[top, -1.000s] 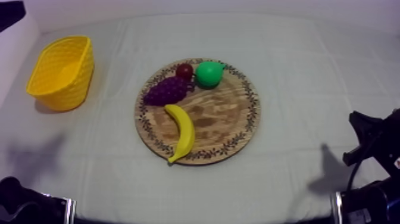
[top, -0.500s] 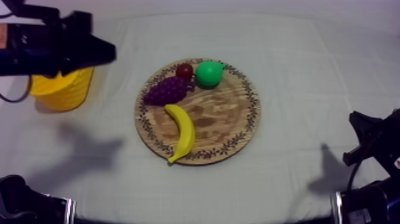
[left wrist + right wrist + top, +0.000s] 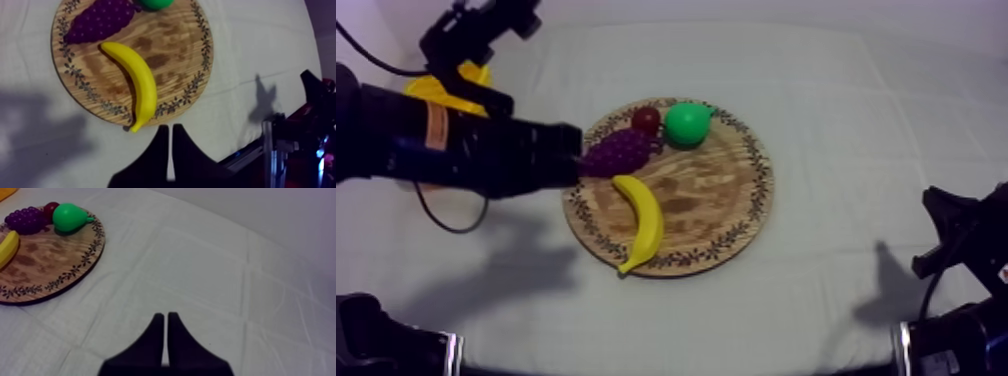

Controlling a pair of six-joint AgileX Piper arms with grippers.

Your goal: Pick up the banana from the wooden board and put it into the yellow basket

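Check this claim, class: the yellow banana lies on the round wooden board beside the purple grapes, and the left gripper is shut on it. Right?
No. The left wrist view shows the left gripper shut on nothing; the yellow banana lies on the round wooden board beside the purple grapes.

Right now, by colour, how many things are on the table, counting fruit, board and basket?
Yellow: 2, banana and basket
Purple: 1, grapes
Red: 1, small red fruit
Green: 1, pear
Wood brown: 1, board
Total: 6
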